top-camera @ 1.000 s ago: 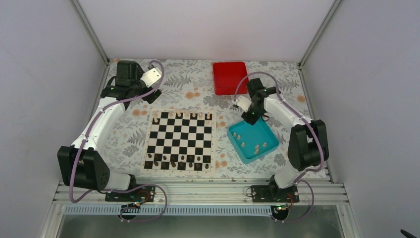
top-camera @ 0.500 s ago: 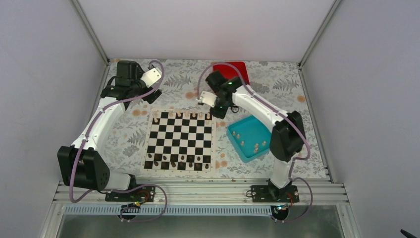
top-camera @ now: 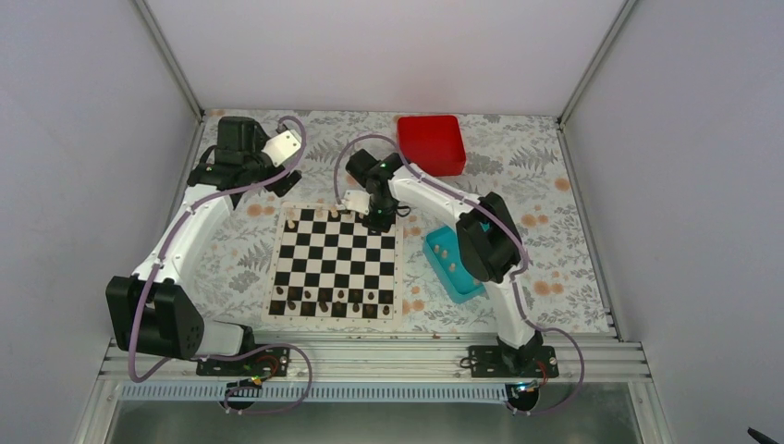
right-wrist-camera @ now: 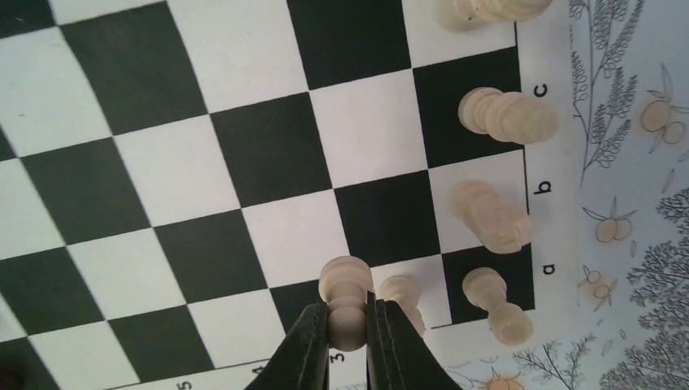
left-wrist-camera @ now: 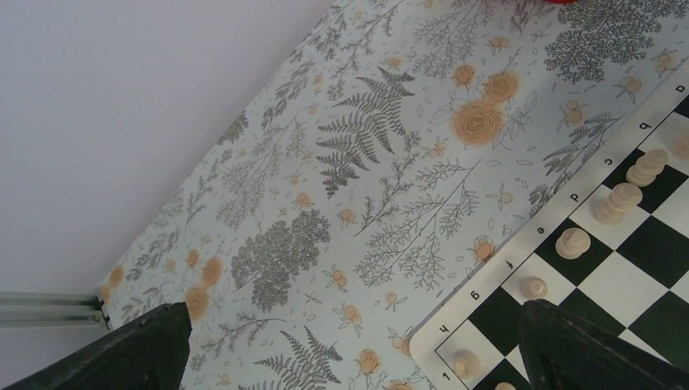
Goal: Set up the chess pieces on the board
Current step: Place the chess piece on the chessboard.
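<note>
The board (top-camera: 337, 262) lies mid-table, with cream chess pieces (top-camera: 319, 215) along its far row. My right gripper (top-camera: 374, 220) hovers over the far right corner of the board (right-wrist-camera: 203, 162), shut on a cream pawn (right-wrist-camera: 345, 284) that hangs just above the squares. Beside it stand another pawn (right-wrist-camera: 402, 294) and back-row pieces (right-wrist-camera: 496, 305), (right-wrist-camera: 491, 215). My left gripper (left-wrist-camera: 357, 357) is open and empty above the cloth, just off the board's far left corner (left-wrist-camera: 487, 325). Its view shows several pieces there (left-wrist-camera: 573, 242).
Dark pieces (top-camera: 324, 301) fill the board's near rows. A teal tray (top-camera: 442, 268) right of the board holds cream pieces and is partly covered by the right arm. A red box (top-camera: 430, 143) sits at the back. Metal frame posts run along both sides.
The right arm has swung left from above the teal tray to the board's far right corner, carrying the pawn. The left arm has stayed put.
</note>
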Robot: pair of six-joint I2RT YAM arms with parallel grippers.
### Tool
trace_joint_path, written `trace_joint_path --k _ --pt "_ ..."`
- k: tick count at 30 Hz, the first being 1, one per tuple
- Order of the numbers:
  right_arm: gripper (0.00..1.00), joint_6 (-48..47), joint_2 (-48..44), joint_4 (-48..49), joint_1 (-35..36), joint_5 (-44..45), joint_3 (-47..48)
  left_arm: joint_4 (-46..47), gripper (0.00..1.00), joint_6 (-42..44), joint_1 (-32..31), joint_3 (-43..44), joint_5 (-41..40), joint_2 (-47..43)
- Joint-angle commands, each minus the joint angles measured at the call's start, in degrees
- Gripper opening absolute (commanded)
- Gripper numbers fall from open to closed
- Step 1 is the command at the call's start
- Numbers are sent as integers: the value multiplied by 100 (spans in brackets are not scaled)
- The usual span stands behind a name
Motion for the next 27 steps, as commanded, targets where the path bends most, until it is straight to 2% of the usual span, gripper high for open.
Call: trace_joint_path --k 1,27 --pt "8 -84 207 5 18 27 180 143 100 13 21 -123 57 -145" --pt "10 -3 764 74 -24 254 479 273 100 68 45 -373 101 -189"
